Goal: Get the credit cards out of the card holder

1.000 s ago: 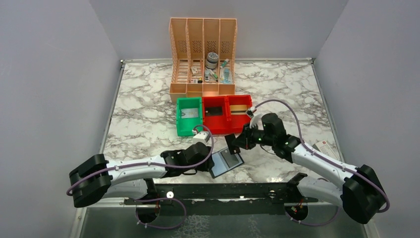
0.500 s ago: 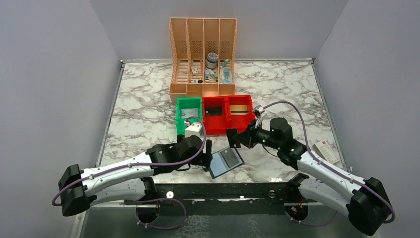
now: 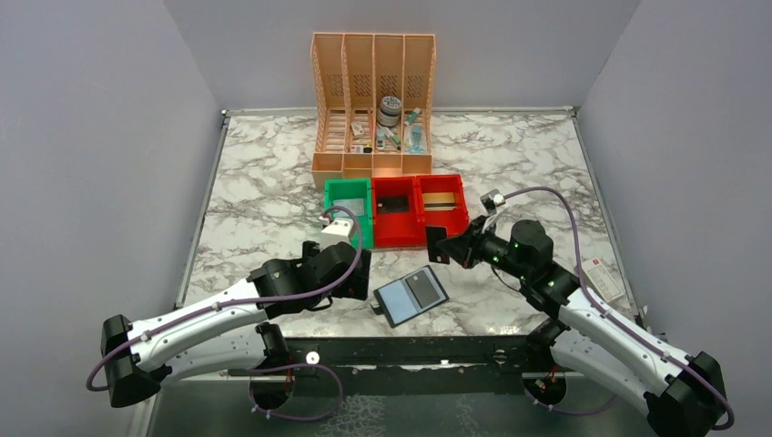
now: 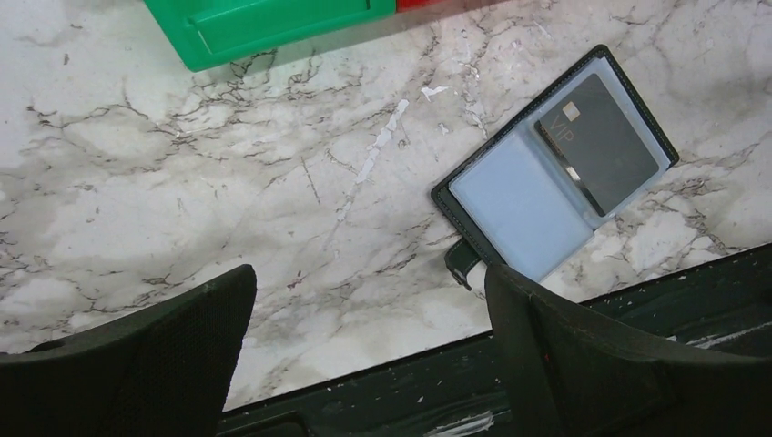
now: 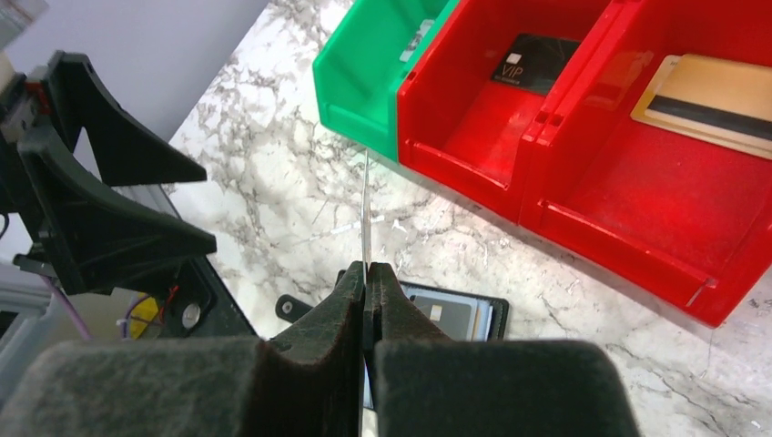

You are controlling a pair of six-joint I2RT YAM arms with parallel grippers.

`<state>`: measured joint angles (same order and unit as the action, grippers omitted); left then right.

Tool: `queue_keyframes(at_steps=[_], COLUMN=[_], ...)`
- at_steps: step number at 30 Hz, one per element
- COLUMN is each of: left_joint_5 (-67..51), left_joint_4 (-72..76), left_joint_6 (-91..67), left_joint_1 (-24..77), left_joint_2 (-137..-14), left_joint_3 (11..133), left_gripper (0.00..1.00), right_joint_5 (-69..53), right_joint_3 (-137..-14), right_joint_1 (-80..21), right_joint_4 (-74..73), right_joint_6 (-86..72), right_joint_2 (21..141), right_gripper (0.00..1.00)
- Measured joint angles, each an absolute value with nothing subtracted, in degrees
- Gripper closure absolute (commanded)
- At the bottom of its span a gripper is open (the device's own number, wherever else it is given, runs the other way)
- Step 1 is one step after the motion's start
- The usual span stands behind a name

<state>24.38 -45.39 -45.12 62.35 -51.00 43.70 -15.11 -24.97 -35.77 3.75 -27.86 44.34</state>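
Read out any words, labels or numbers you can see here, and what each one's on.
"VIP": on the dark card in the open card holder.
"VIP": on the second dark card lying in the left red bin.
Print on the small white box and on items in the organizer: too small to read.

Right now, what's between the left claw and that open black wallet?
Only bare marble table separates the left gripper from the card holder; the left wrist view shows it.

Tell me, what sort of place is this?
Probably a robotics test booth: plain grey walls box in a marble-patterned table, the left arm and right arm are mounted at its edge, facing plastic bins.
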Motion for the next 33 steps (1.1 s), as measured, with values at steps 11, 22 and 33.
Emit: queue_keyframes(at_steps=[11,22,33], left_joint_5=[27.49,27.97,29.26], left_joint_4=[-45.93,-45.93,-45.93], left_joint_6=[-45.01,-44.38,-44.8], left_joint_1=[62.35,62.35,62.37], left_joint_2=[-49.28,-49.21,-44.51], left_joint_3=[43.7,43.7,43.7], left_gripper=[0.01,0.01,0.01], right_joint_5=[-18.11,-19.38,-17.26], right_joint_3=[-28.53,-33.19,-45.1], right_joint_1=[-35.77,-35.77,-38.81], right_joint_4=[-1.3,4.89,13.39], right_joint_6=[-27.57,-18.35,6.42], right_joint_2=[45.01,60.27,79.57], right_gripper=[0.99,0.99,0.99])
